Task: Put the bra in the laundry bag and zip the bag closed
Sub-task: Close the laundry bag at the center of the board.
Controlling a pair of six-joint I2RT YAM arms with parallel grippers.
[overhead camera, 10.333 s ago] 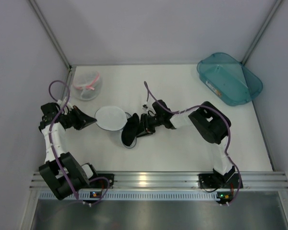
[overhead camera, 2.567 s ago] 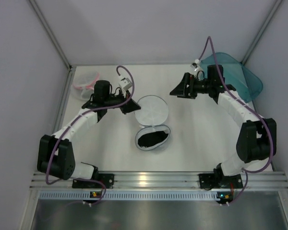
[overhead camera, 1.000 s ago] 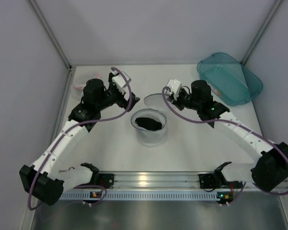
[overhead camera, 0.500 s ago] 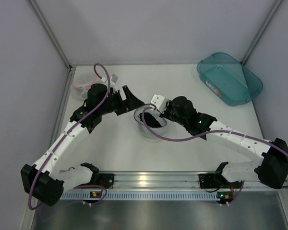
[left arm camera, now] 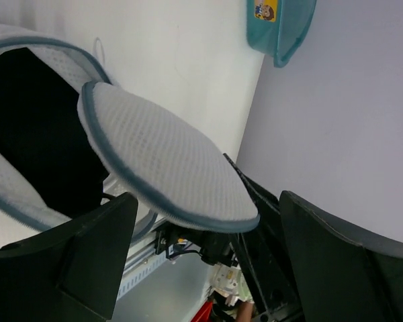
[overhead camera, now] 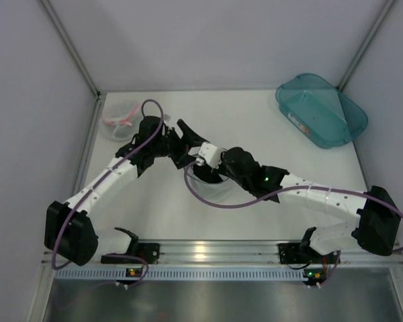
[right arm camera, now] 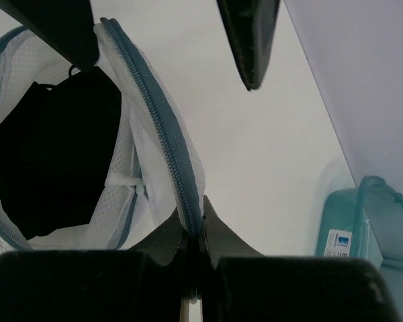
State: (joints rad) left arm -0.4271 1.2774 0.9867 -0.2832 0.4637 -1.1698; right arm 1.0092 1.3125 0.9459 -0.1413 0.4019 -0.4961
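The laundry bag (overhead camera: 212,186) sits mid-table, largely covered by my right arm. Its lower half holds the black bra (right arm camera: 50,154), also seen in the left wrist view (left arm camera: 33,134). The mesh lid half (left arm camera: 164,164) stands raised over the opening, and my right gripper (right arm camera: 193,231) is shut on its grey zip rim (right arm camera: 162,127). My left gripper (left arm camera: 208,258) is open, a finger (left arm camera: 87,261) on each side of the lid's edge without touching it. From above, the left gripper (overhead camera: 190,143) and right gripper (overhead camera: 197,164) meet over the bag.
A second round bag with a pink rim (overhead camera: 121,121) lies at the back left. The teal plastic bin (overhead camera: 321,111) stands at the back right, also in the right wrist view (right arm camera: 366,221). Purple cables loop over the white table (overhead camera: 269,134) beside the bag.
My right gripper has turned and risen over the bag, bringing the lid half with it. My left gripper has moved right, up to the lid's edge.
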